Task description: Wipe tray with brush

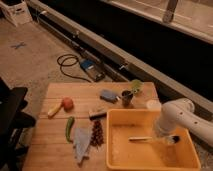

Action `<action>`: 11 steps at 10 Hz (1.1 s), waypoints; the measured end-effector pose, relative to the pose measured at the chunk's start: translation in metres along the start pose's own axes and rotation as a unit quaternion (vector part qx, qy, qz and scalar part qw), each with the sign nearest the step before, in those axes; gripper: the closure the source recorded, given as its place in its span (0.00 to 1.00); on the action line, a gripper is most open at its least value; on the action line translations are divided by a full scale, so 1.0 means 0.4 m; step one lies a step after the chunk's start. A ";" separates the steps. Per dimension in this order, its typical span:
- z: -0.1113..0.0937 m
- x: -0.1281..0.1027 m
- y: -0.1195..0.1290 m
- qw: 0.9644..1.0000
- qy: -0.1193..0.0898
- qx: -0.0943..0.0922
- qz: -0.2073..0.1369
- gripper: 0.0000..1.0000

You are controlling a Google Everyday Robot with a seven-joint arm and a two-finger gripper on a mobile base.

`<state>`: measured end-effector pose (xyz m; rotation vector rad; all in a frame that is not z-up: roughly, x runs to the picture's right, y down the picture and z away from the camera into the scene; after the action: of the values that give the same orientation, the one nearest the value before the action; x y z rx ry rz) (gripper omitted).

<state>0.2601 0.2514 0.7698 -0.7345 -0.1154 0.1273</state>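
the tray (116, 159) sits on the near right part of the table (50, 145), enclosing the tool (170, 140) on all sides. the tool hangs low inside the tray near its right wall, clamped shut on the brush (149, 139). the brush lies about level, its white handle running left from the tool, its dark end at the tool. left of the tray lie a green vegetable (69, 128) and a short dark block (97, 114). beyond the tool stands a dark cup (127, 98).
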 end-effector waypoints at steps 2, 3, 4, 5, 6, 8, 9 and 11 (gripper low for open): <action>-0.002 -0.049 -0.072 1.000 -0.006 0.010 -0.018 1.00; -0.004 -0.064 -0.082 1.000 -0.011 0.011 -0.024 1.00; -0.003 -0.077 -0.080 0.999 -0.015 0.010 -0.030 1.00; 0.000 -0.094 -0.065 0.999 -0.020 0.006 -0.038 1.00; 0.005 -0.111 -0.038 0.999 -0.025 0.000 -0.046 1.00; 0.018 -0.126 0.040 0.998 -0.024 -0.017 -0.056 1.00; 0.022 -0.120 0.102 0.998 -0.018 -0.027 -0.054 1.00; 0.015 -0.095 0.162 0.999 -0.005 -0.029 -0.044 1.00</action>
<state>0.2171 0.2968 0.7283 -0.7852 -0.1622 0.0436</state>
